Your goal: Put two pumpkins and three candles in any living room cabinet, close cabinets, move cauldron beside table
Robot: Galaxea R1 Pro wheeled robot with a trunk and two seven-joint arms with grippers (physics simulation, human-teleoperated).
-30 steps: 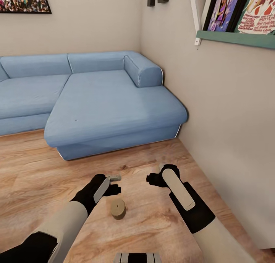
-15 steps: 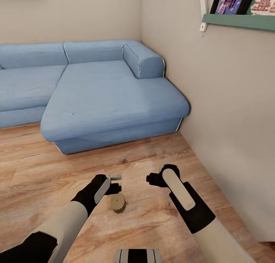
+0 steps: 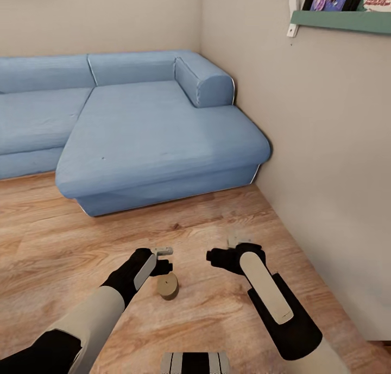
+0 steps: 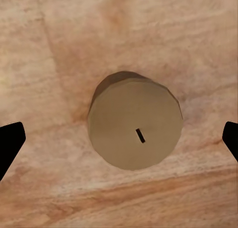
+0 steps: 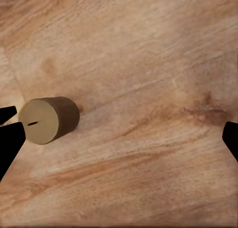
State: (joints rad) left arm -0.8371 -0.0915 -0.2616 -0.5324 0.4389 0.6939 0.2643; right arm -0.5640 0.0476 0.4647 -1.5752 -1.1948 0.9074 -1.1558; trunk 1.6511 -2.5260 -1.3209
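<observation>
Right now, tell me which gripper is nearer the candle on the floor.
Left. The left gripper hangs just above the candle, its open fingers straddling it in the left wrist view. The right gripper is open too, off to the candle's right over the bare wood floor.

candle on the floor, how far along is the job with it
Nothing looks done: the candle stands on the wood floor near the blue sofa. In hand: the left claw hangs open right above it, not yet gripping. The right claw is open, empty. Left: grasp it, carry it to a cabinet.
</observation>
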